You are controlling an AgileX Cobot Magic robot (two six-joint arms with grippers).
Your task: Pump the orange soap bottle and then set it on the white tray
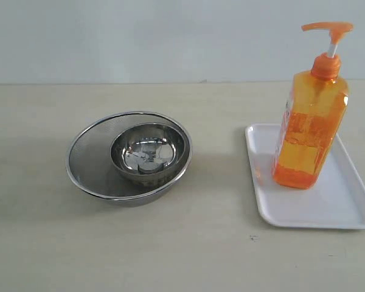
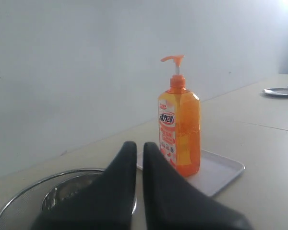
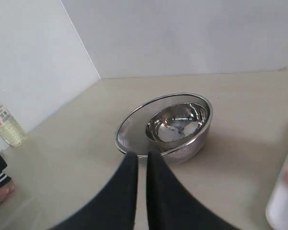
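Closest in, the left gripper (image 2: 136, 146) has its two black fingers drawn together with nothing between them, and the right gripper (image 3: 138, 157) is the same — closed up and empty. Both hang clear of everything, which fits arms that have no hold to keep. Past them, a small steel bowl (image 1: 149, 152) sits nested inside a mesh strainer (image 1: 85, 164). Further off, the orange soap bottle (image 1: 310, 131) stands upright on the white tray (image 1: 347, 201) — so the placing looks done to me.
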